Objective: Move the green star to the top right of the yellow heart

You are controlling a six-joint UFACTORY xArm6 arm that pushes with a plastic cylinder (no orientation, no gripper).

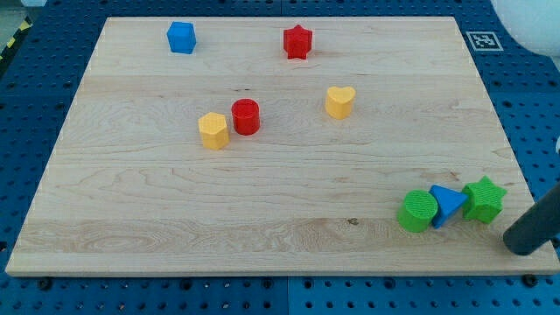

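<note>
The green star (484, 199) lies near the board's lower right edge. It touches a blue triangle (447, 206), which touches a green cylinder (417, 211) on its left. The yellow heart (339, 101) sits above the board's middle, far up and to the left of the star. My rod comes in from the view's right edge, and my tip (522, 242) rests just below and to the right of the green star, a small gap apart from it.
A red cylinder (246, 116) and a yellow hexagon (213, 130) sit together left of the heart. A red star (297, 41) and a blue cube (181, 38) lie near the top edge. The wooden board (131, 219) lies on a blue pegboard.
</note>
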